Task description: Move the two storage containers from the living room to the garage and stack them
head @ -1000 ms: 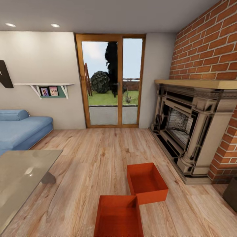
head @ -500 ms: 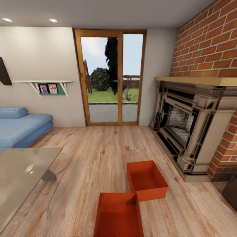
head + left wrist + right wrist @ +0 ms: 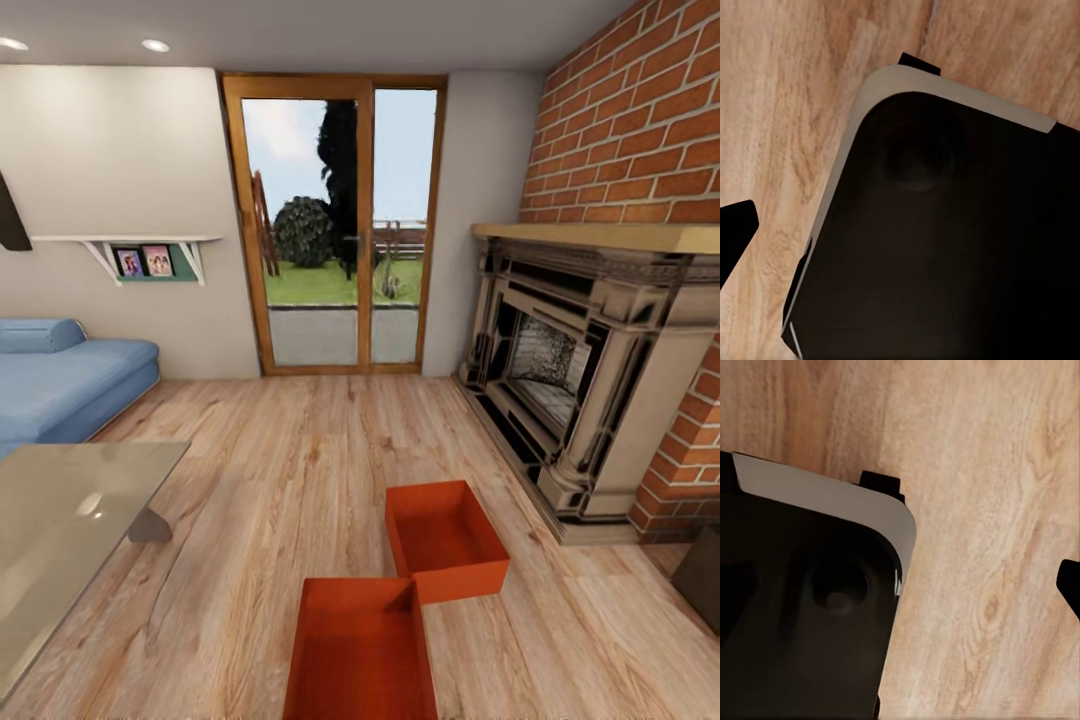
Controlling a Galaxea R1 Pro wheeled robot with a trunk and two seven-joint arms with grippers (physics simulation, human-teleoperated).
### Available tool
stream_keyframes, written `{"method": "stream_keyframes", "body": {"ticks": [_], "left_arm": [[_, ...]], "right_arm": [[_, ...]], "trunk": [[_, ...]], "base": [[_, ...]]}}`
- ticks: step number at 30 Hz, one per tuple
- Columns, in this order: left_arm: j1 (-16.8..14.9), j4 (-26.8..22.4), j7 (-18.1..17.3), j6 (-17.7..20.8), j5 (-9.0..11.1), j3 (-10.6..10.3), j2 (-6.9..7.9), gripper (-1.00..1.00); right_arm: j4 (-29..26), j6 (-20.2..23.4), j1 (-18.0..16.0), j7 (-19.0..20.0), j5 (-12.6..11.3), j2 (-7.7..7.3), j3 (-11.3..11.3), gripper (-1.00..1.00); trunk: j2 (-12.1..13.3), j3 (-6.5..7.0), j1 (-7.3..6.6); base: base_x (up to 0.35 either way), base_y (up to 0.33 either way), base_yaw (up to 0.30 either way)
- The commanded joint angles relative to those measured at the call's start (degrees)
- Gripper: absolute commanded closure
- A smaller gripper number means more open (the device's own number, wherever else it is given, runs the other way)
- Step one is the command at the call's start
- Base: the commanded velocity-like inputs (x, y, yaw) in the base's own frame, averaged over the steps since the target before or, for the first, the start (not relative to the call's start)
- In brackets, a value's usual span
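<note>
Two storage containers (image 3: 446,541) (image 3: 360,650): both on living room wood-plank floor (image 3: 270,470), unmoved; garage stacking outstanding. Jaws' state: cannot tell.

Two orange-red open bins sitting upright on the living room's light wood-plank floor (image 3: 300,470). The nearer container (image 3: 360,650) is cut off by the frame's lower edge; the farther container (image 3: 445,540) sits just beyond its right corner, nearer the fireplace, rotated slightly.
</note>
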Motion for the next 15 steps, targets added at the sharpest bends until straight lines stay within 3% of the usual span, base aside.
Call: {"method": "stream_keyframes", "body": {"ticks": [1, 15], "left_arm": [[0.00, -0.04, 0.04, -0.08, 0.51, -0.03, -0.04, -1.00], [0.00, -0.11, 0.05, -0.08, 0.58, 0.07, -0.13, -1.00]], "right_arm": [[0.18, -0.26, -0.07, 0.05, -0.59, 0.00, 0.48, -1.00], [0.18, 0.35, -0.07, -0.04, -0.88, 0.00, 0.34, -1.00]], "trunk": [[-0.03, -0.14, 0.00], [-0.03, -1.43, 0.00]], "base": [[0.000, 0.000, 0.000], [0.000, 0.000, 0.000]]}}
